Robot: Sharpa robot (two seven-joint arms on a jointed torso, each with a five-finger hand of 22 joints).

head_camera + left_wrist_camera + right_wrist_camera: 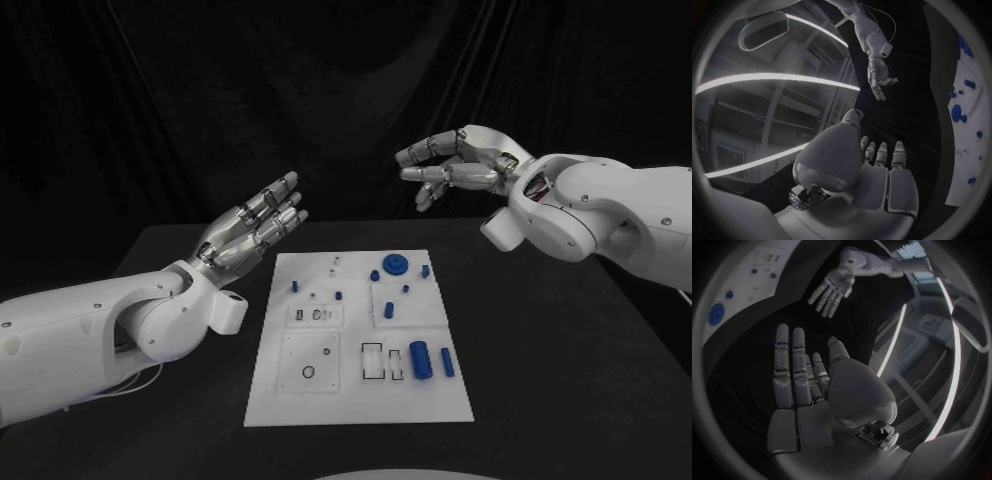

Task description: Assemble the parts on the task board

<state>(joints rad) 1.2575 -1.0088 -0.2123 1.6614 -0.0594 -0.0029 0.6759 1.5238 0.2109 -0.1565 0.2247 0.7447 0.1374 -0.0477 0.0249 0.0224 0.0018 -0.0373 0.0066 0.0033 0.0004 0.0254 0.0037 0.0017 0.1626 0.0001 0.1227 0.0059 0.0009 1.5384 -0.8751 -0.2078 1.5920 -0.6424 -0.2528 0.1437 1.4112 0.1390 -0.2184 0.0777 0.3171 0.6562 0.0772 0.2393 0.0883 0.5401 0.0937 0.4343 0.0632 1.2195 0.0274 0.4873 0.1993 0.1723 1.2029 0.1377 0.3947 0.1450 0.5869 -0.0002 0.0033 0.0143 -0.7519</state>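
Both hands are hovering empty, left hand (253, 228) fingers spread wide, right hand (454, 160) loosely curled; assembly hasn't begun. Next, reaching down to the small blue plastic parts (420, 360) on the flat white task board (274, 400) beneath the fingers.

The 2 white arms reach in from opposite sides, both raised above the black surface (577, 380). The left arm's silver many-fingered hand (257, 228) is held up with its fingers (283, 196) stretched out nearly straight and slightly apart, holding nothing. The right arm bends at the wrist, and its silver many-fingered hand (454, 160) sits higher, fingers partly curled toward the left hand with gaps between them, also holding nothing. The 2 hands are well apart.
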